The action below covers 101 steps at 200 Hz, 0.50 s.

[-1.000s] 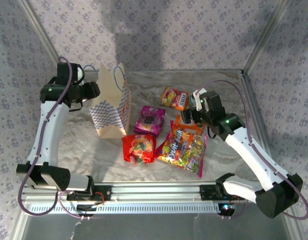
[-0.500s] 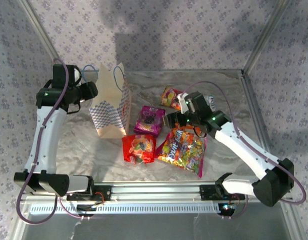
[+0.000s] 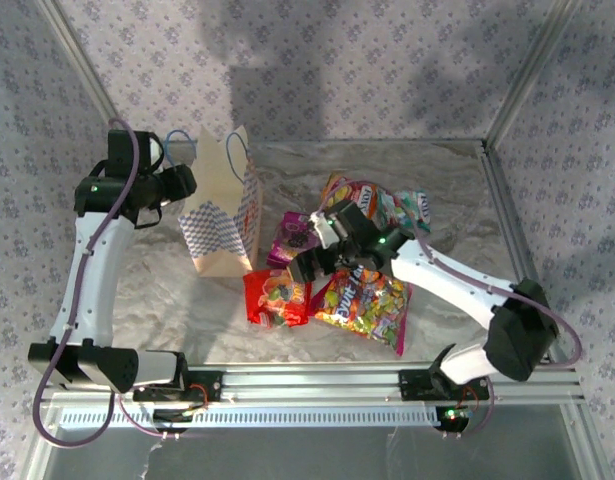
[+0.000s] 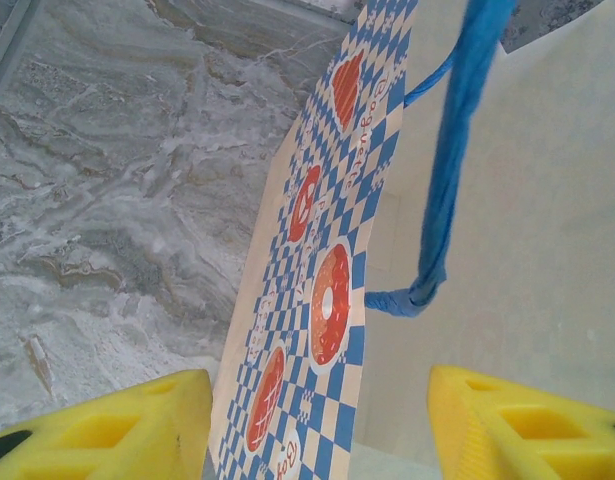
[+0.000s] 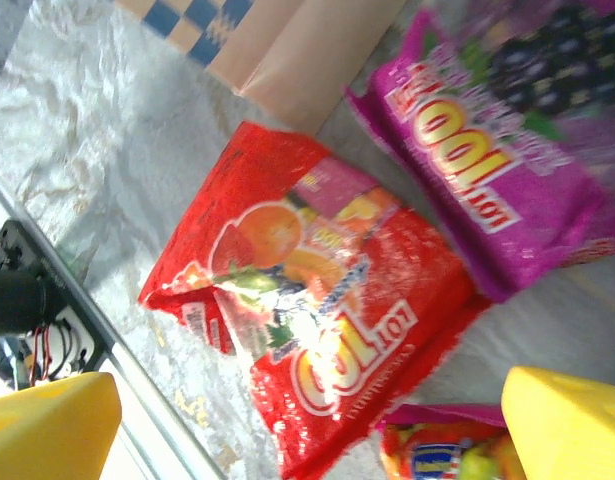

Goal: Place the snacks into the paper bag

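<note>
You can count 5 snacks in the top view: 1 red packet [image 5: 317, 330], 1 purple packet [image 5: 507, 170], 1 large multicoloured packet [image 3: 365, 300] with pink edges, 1 orange packet [image 3: 339, 188] and 1 teal-white packet [image 3: 415, 206]. The last 2 sit partly behind the right arm [image 3: 447, 280]. All 5 are flat, roughly rectangular pouches of glossy, crinkled plastic, and they lie on the marbled grey-white table [image 4: 117, 200] to the right of the bag. The red one lies near the bag's foot, with the purple one just beside it.

You have 1 paper bag [image 3: 225, 225], standing upright. It is matte cream paper with a blue-and-white checkered band [image 4: 327, 250] printed with red ovals, and it has 2 blue cord handles [image 4: 452, 170].

Your left gripper [image 4: 317, 435] is at the bag's top edge. Its 2 blocky yellow fingertips [image 4: 107, 430] stand apart, with the checkered wall running between them and no pinch on the paper that you can see.

Your right gripper [image 5: 307, 430] hovers over the red packet with its jaws spread wide, holding nothing.
</note>
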Each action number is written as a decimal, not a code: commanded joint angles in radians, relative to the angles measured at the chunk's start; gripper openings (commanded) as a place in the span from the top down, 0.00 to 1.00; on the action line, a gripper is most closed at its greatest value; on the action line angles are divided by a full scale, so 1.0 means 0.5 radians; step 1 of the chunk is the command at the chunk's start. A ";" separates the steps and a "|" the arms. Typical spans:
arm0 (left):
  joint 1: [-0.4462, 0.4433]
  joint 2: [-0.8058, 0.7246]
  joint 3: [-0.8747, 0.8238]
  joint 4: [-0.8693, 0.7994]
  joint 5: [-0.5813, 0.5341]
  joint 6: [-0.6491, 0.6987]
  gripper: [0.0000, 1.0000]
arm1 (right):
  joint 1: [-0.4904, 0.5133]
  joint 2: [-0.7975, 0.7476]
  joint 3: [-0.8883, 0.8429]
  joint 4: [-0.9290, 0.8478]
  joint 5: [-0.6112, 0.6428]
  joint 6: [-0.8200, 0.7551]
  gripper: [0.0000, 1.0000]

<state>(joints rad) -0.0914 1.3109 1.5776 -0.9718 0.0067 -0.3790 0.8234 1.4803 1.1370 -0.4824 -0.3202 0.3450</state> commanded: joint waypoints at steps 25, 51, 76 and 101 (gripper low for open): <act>0.014 -0.043 -0.025 0.017 -0.019 0.024 0.41 | 0.074 0.168 0.164 -0.155 -0.068 0.070 0.00; 0.013 -0.063 -0.053 0.017 -0.019 0.036 0.41 | 0.083 0.203 0.172 -0.227 -0.100 0.094 0.00; 0.012 -0.058 -0.060 0.020 -0.019 0.040 0.41 | 0.118 0.220 0.159 -0.288 -0.182 0.090 0.00; 0.013 -0.052 -0.054 0.025 -0.013 0.049 0.41 | 0.171 0.240 0.156 -0.405 -0.166 0.065 0.00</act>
<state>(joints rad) -0.0914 1.3090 1.5475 -0.9684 0.0071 -0.3752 0.8829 1.5787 1.1904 -0.5865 -0.3782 0.3756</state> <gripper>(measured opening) 0.591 0.998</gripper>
